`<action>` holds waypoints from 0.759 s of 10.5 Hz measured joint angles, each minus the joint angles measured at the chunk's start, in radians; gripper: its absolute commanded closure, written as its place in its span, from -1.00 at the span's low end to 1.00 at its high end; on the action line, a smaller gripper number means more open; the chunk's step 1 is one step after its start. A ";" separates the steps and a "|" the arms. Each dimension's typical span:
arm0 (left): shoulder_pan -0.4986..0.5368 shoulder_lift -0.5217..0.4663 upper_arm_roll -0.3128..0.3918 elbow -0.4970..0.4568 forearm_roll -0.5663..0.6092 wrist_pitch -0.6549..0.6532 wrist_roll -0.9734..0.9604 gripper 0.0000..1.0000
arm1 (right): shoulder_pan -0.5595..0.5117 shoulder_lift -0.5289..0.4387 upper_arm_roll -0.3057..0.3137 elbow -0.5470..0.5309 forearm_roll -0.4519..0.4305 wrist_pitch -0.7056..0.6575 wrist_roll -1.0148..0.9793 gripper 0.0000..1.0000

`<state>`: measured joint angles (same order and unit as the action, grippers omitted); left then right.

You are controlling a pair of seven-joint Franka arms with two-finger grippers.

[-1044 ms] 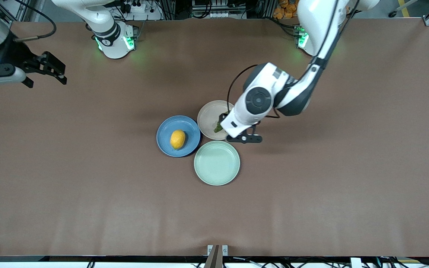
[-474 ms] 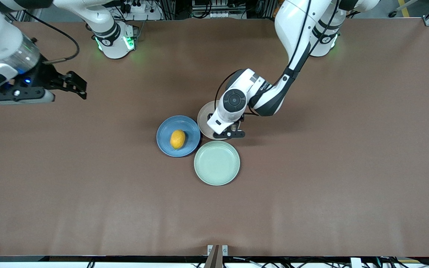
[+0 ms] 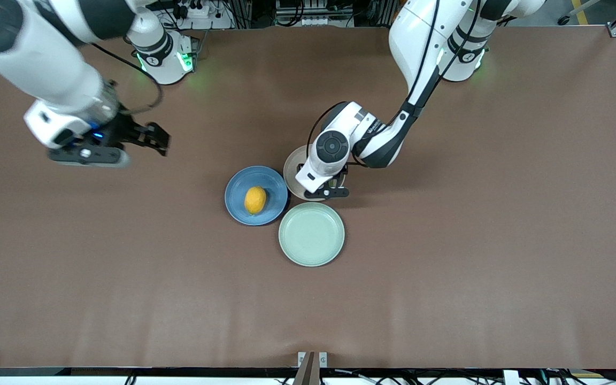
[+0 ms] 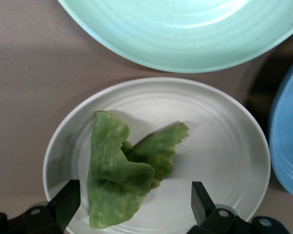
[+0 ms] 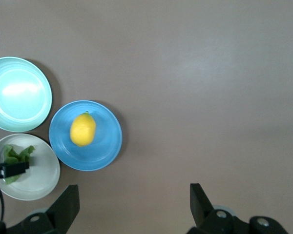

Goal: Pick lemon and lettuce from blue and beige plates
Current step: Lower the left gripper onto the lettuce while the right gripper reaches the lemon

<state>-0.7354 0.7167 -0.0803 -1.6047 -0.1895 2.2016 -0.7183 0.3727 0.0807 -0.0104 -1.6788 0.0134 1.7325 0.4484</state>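
The yellow-orange lemon (image 3: 255,200) lies on the blue plate (image 3: 238,187); both also show in the right wrist view, the lemon (image 5: 83,129) on the plate (image 5: 107,146). The green lettuce (image 4: 124,168) lies on the beige plate (image 4: 224,146), whose rim (image 3: 293,167) shows beside the blue plate. My left gripper (image 3: 325,188) is low over the beige plate, open, its fingers (image 4: 66,202) standing either side of the lettuce without touching it. My right gripper (image 3: 155,140) is open and empty, up over bare table toward the right arm's end.
An empty mint-green plate (image 3: 311,233) sits nearer the front camera, close to both other plates; it also shows in the left wrist view (image 4: 185,34). The three plates cluster at the table's middle on a brown mat.
My right gripper has travelled from the table's end toward the plates. My left gripper has shifted over the beige plate and come down around the lettuce.
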 measured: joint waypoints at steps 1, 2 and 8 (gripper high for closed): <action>-0.002 0.001 0.000 0.000 0.000 0.001 -0.005 -0.85 | 0.028 0.037 0.000 -0.008 0.000 0.041 0.043 -1.00; -0.004 0.001 0.000 0.000 0.000 0.002 -0.007 -0.85 | 0.054 0.079 0.000 -0.014 0.001 0.081 0.083 -1.00; -0.007 0.020 0.000 -0.001 0.000 0.010 -0.008 -0.23 | 0.131 0.306 0.001 -0.080 0.092 0.406 0.192 -1.00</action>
<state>-0.7423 0.7362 -0.0799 -1.6057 -0.1895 2.2117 -0.7263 0.5035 0.3864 -0.0097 -1.7586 0.1052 2.1381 0.6402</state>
